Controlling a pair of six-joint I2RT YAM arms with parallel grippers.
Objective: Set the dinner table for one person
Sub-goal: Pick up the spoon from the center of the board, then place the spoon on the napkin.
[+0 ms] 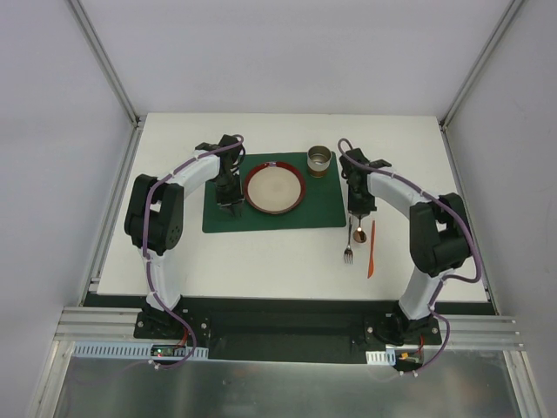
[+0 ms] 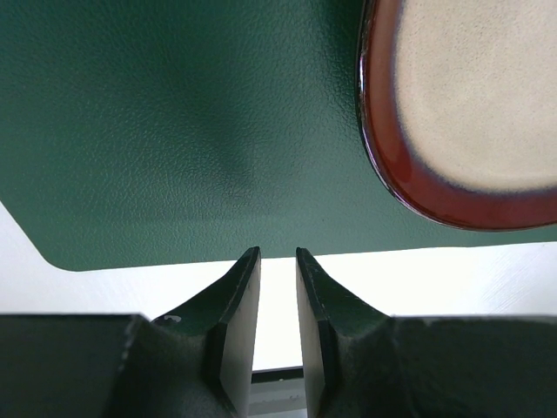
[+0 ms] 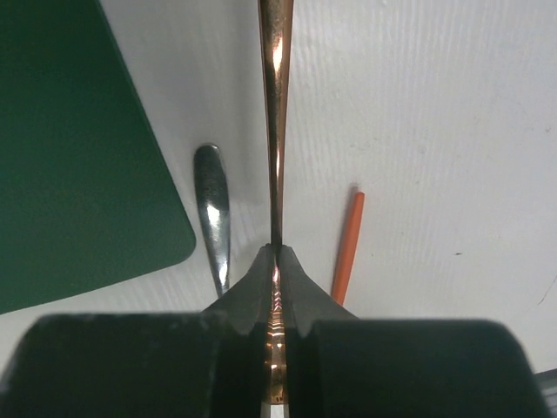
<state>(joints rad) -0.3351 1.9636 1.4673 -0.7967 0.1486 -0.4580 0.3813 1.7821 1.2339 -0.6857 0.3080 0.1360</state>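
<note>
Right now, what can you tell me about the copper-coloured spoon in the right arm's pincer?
The spoon is slim, shiny metal of a copper colour. The right pincer is shut on its long, narrow handle; from above its small rounded bowl shows just beyond the tips. It runs alongside a silver fork and an orange utensil, between them, over the white table right of the green mat. Whether it touches the table is unclear.

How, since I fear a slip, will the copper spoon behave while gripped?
Probably stiff: the copper spoon runs straight from the right fingers. Likely slippery: glossy metal pinched on a narrow handle, so it might pivot. Probably light, being slim.
</note>
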